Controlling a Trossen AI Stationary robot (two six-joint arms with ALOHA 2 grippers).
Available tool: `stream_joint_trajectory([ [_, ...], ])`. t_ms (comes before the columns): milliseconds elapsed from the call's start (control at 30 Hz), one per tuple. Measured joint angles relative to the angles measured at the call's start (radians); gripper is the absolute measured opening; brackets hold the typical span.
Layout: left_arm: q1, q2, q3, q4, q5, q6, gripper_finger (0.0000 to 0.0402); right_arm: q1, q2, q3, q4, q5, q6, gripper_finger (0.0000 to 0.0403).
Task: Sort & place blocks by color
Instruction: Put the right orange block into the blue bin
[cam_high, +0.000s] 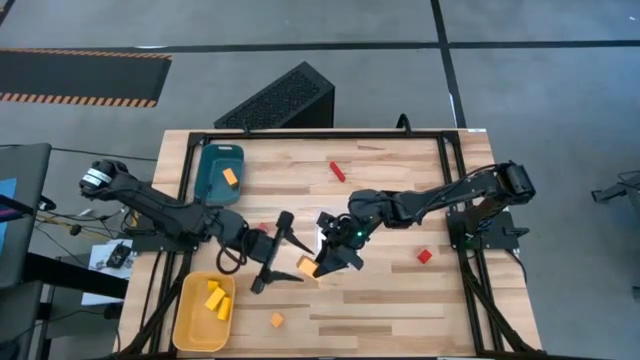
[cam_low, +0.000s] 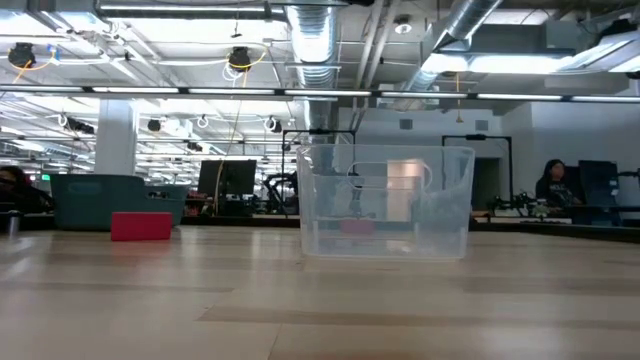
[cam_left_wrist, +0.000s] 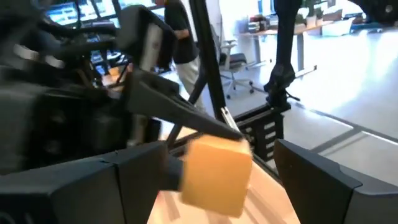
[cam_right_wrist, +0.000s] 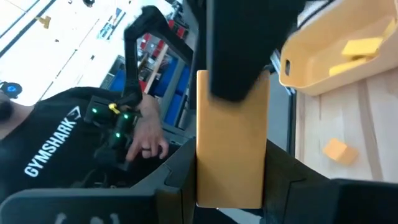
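**Orange block held between two grippers at mid-table**

We see both arms meeting near the middle of the light wooden slatted table (cam_high: 400, 300). The right gripper (cam_high: 322, 265) has its two dark fingers closed on a flat orange rectangular block (cam_high: 307, 267), clamped on its broad faces as the right wrist view shows (cam_right_wrist: 231, 143). Our left gripper (cam_high: 272, 262) stands with its jaws spread wide on either side of the same block (cam_left_wrist: 214, 174), and we cannot tell whether its fingers touch it.

The deep yellow plastic tray (cam_high: 186, 318) at the table's near left corner holds several yellow blocks (cam_high: 217, 300). A small orange block (cam_high: 277, 320) lies on the wood just beside that tray. The teal plastic tray (cam_high: 207, 178) at the far left holds one orange block (cam_high: 230, 177). A red bar (cam_high: 337, 171) lies at the far middle, and a red cube (cam_high: 424, 256) sits on the right, well apart from both trays.

In the low view, a clear plastic box (cam_low: 385, 215) stands on the table.
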Motion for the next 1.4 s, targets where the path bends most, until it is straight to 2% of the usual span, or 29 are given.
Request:
stream_joint_trajectory([
  [133,0.000,0.028,-0.003,0.046,0.000,-0.012,0.0281,0.001,0.000,0.000,-0.020,0.016,0.002,0.0132],
  [233,0.001,0.030,-0.003,0.046,-0.012,-0.026,0.0263,0.004,0.001,0.000,-0.016,0.019,0.008,0.0132],
  [433,0.001,0.030,-0.003,0.039,0.049,-0.047,0.0193,0.009,0.001,0.000,-0.014,0.025,0.008,0.0132],
  [633,0.001,0.029,-0.001,0.021,0.052,-0.045,0.0120,0.009,0.001,-0.001,-0.016,0.033,0.010,0.0136],
  [867,0.000,0.022,-0.001,0.011,0.016,-0.034,0.0114,0.006,0.001,-0.002,-0.014,0.037,-0.011,0.0158],
  [967,-0.001,0.005,-0.001,-0.019,-0.044,-0.041,0.0127,-0.002,0.001,-0.002,-0.018,0.046,-0.058,0.0172],
  [1067,-0.002,-0.036,-0.001,-0.099,-0.166,-0.098,0.0131,-0.033,0.000,-0.001,-0.043,0.081,-0.108,0.0186],
  [1167,0.000,-0.091,-0.005,-0.240,-0.331,-0.190,0.0122,-0.080,-0.005,0.002,-0.131,0.155,-0.134,0.0197],
  [1300,0.016,-0.188,-0.005,-0.422,-0.471,-0.309,0.0109,-0.156,-0.008,0.008,-0.189,0.251,-0.175,0.0204],
  [1400,0.036,-0.270,-0.005,-0.570,-0.555,-0.443,0.0108,-0.220,-0.008,0.001,-0.219,0.245,-0.188,0.0205],
])
